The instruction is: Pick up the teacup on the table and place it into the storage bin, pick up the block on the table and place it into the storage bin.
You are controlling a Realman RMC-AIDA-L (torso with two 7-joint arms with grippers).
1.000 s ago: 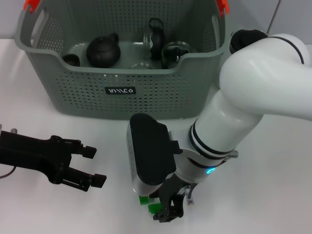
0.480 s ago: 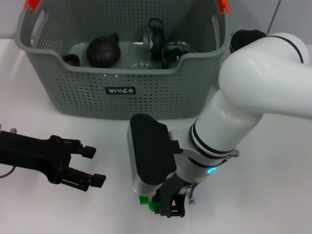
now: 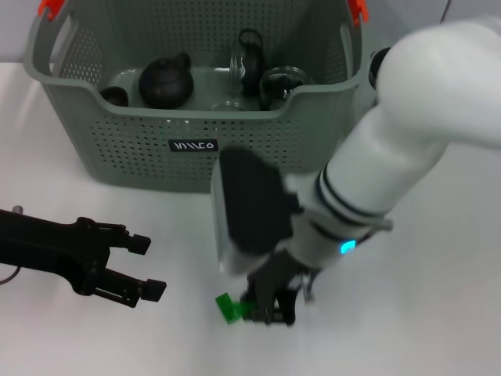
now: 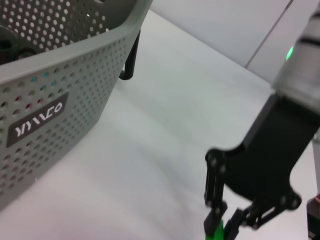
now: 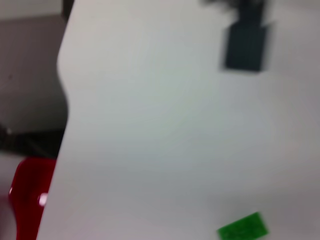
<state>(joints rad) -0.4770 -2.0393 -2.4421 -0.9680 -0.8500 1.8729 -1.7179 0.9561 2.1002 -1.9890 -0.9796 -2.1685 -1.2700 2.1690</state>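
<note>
block (image 3: 228, 307) flat green, pinched by right claw (image 3: 262, 309); perforated grey storage bin (image 3: 196, 149).

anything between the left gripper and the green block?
Nothing: in the head view only bare white table lies between the left gripper and the green block, which the right gripper holds.

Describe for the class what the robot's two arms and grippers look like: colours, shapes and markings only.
The right arm is thick, rounded and glossy white, with thin black joint rings, a small cyan light near the wrist and a boxy black-and-white block there. The right gripper is black, with slim linked fingers. The left arm is all black and angular, and the left gripper has two fingers ending in small square pads.
</note>
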